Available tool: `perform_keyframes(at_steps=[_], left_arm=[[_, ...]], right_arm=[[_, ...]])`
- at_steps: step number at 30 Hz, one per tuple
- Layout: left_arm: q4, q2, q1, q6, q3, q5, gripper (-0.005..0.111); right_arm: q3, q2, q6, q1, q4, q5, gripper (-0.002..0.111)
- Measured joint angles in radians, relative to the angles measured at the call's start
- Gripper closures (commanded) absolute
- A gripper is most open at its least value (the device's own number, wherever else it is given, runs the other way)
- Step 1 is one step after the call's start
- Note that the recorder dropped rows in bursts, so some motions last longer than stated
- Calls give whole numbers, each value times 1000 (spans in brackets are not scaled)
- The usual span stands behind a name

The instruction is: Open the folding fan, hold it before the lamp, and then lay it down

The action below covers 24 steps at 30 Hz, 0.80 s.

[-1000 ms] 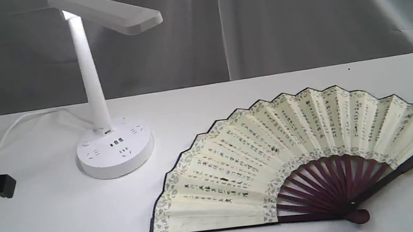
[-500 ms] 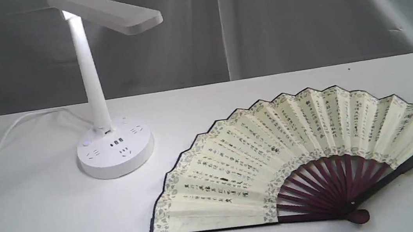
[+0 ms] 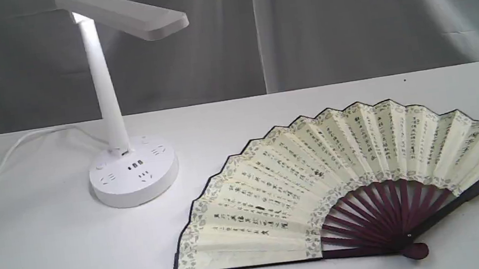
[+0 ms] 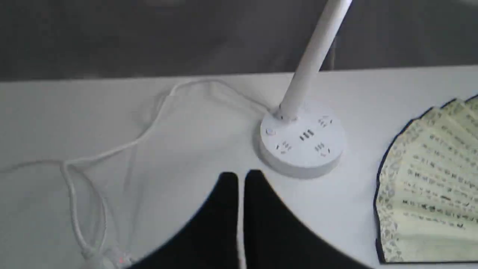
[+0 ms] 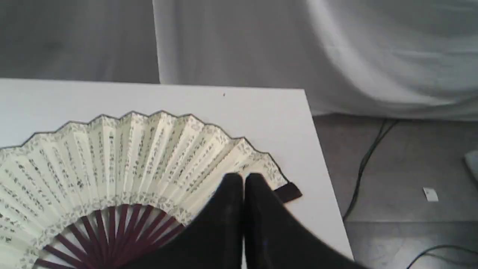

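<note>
Only the exterior view took in the whole lamp (image 3: 108, 100), flat head and all, with a bright patch where the head met the slanted stem. It stood on the white bench (image 3: 54, 267), to the left of the folding fan (image 3: 340, 177) and apart from it.

The left wrist view alone showed the left fingers (image 4: 227, 190) pressed together on nothing, near the lamp's round base. It also showed the white cord (image 4: 112, 149) looping across the bench.

The right wrist view alone showed the right fingers (image 5: 232, 194), likewise together and empty, seen against the fan's far guard end. Past the bench edge lay the floor (image 5: 410, 168) with a dark cable (image 5: 368, 157).

The fan lay flat and fully spread. It had cream pleats, black calligraphy columns, a grey floral border and maroon ribs converging on a rounded pivot. Dark guards ran along both ends.
</note>
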Motion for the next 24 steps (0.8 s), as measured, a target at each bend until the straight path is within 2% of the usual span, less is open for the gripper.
perform_keyframes(at_steps=[14, 24], left_arm=[[0, -452, 0, 0, 0, 6, 107], [31, -687, 0, 0, -1, 100, 107]], right_arm=[[0, -369, 0, 0, -2, 106, 108], [0, -565, -7, 0, -99, 234, 108]])
